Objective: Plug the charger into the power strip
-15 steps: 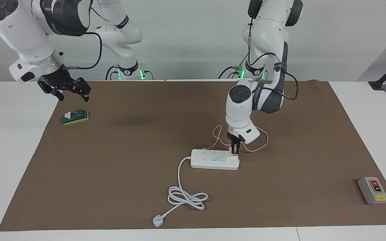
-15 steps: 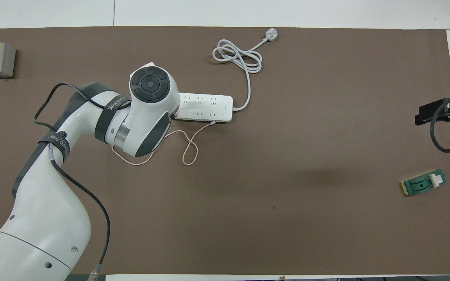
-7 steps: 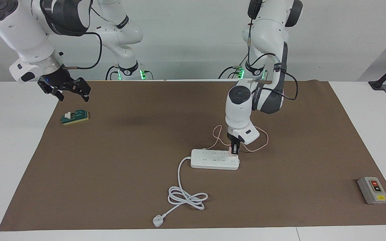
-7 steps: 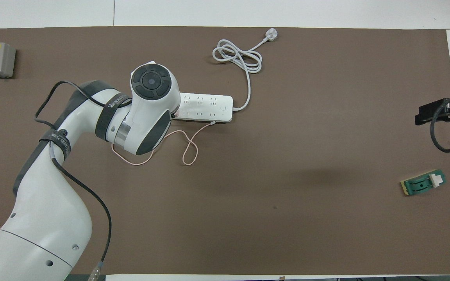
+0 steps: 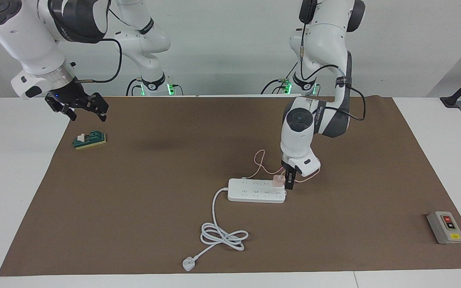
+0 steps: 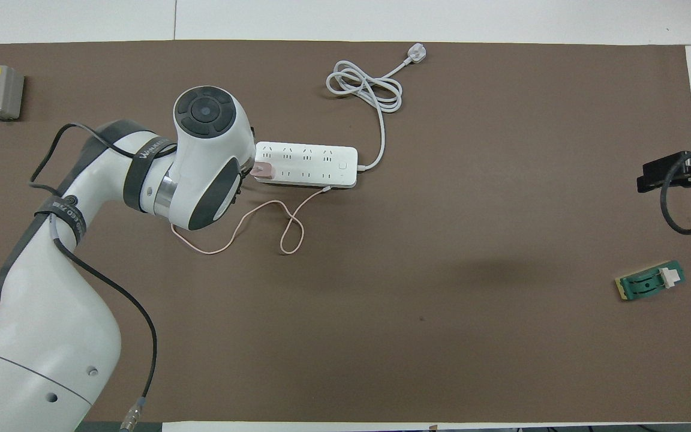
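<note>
The white power strip [image 5: 254, 191] lies mid-table, and it also shows in the overhead view [image 6: 315, 165]. The pale pink charger [image 5: 278, 181] stands upright on the strip's end toward the left arm's end of the table, seen too from overhead [image 6: 263, 171]. Its thin pink cable [image 5: 259, 160] loops on the mat nearer to the robots than the strip. My left gripper [image 5: 289, 182] hangs low right beside the charger, just off the strip's end; the overhead view hides it under the wrist. My right gripper [image 5: 76, 108] is open and empty, waiting above the mat's edge.
The strip's thick white cord [image 5: 224, 236] coils farther from the robots and ends in a white plug [image 5: 188, 264]. A green block with a white part [image 5: 90, 140] lies under the right gripper. A grey switch box [image 5: 445, 227] sits at the left arm's end.
My left gripper has shifted off the charger toward the left arm's end of the table. The charger stays on the strip and now shows uncovered. The right arm has not moved.
</note>
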`<state>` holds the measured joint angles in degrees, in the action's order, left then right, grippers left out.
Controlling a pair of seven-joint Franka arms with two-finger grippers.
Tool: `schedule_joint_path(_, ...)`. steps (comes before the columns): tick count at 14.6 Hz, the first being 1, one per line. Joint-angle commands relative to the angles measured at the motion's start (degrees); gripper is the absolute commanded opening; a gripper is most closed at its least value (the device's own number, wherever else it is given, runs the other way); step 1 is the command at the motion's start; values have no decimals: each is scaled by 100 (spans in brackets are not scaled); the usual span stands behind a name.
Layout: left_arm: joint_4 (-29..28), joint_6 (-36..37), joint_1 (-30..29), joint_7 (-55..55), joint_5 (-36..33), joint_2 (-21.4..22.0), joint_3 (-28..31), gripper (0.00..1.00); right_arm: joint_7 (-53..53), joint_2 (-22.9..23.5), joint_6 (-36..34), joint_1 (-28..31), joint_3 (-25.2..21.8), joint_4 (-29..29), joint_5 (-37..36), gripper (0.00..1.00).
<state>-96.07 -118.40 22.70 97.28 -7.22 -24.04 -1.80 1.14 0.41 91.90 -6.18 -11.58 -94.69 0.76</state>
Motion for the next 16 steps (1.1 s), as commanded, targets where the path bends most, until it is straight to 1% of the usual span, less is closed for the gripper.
schedule_joint_path(1, 131, 675, -99, -332, 291, 488, -22, 79, 53, -67, -67, 38, 15, -67, 82, 100)
schedule_joint_path(5, 1123, 1669, -240, -368, 458, 559, 5, 79, 53, -67, -67, 38, 15, -67, 74, 100)
schedule_joint_path(7, 1450, 1872, -370, -472, 458, 637, 14, 79, 53, -67, -67, 38, 15, -67, 82, 100)
schedule_joint_path(8, 1477, 1890, -476, -638, 449, 690, -4, 79, 53, -67, -67, 38, 15, -67, 82, 100)
schedule_joint_path(11, 1486, 2083, -784, -1752, 440, 1006, 5, 79, 53, -67, -67, 38, 15, -67, 82, 100)
schedule_joint_path(14, 1512, 2512, -1152, -3684, 458, 1261, 13, 79, 53, -67, -67, 38, 15, -67, 82, 100)
schedule_joint_path(16, 1783, 3013, -1477, -4879, 467, 1341, 5, 78, 53, -67, -67, 38, 15, -67, 82, 100)
